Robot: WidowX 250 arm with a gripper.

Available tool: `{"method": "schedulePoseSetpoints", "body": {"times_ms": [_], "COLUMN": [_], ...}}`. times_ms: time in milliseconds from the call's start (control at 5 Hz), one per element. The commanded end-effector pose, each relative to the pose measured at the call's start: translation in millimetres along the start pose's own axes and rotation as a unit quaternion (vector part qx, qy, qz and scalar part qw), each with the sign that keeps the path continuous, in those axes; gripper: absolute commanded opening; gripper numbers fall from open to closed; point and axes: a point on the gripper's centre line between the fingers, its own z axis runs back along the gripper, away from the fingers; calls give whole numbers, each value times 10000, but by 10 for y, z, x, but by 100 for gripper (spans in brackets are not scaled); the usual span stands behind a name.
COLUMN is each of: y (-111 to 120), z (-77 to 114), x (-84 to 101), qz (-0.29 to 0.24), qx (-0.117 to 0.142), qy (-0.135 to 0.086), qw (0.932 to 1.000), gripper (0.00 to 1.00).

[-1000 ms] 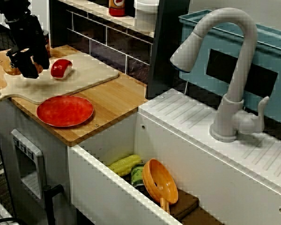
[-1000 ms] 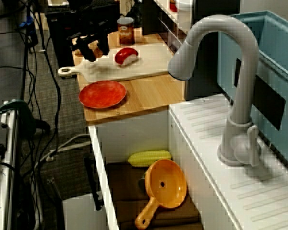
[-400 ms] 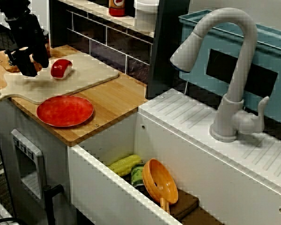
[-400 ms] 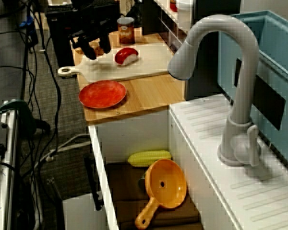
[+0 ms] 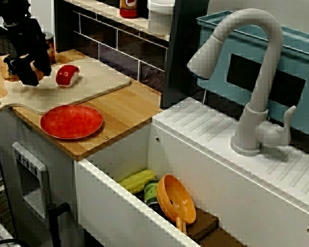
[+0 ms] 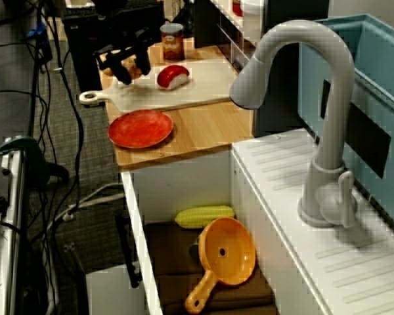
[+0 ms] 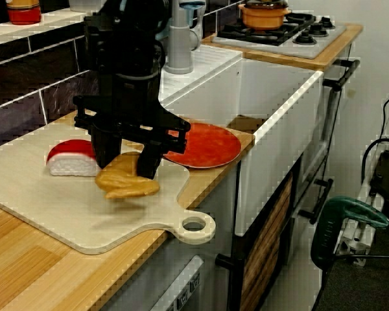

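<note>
The bread roll (image 7: 126, 183) was found clamped between the fingers of the gripper (image 7: 125, 170) and raised just above the cutting board (image 7: 52, 207). Its upper part was hidden by the fingers, and in the view across the sink it could scarcely be made out. A red and white sushi piece (image 7: 70, 157) lay on the board just beside it. In the sink (image 6: 184, 184) a corn cob (image 6: 205, 215) and an orange strainer (image 6: 228, 252) were recorded. The arm (image 7: 126, 65) stood near upright, fingers pointed downward.
</note>
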Motion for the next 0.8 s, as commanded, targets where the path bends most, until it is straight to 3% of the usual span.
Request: {"method": "schedulePoseSetpoints", "body": {"times_ms": [0,200,400,600], "y": [111,147,160,148], "z": [-17,-31,-34,-15], "x": [-28,-24,-20,-11], "qz": [58,119,204,210], "qx": [195,197,177,139], "qy": [159,157,165,100], "qw": [9997,9996,9995,9996], "gripper": [0,0,100,100]}}
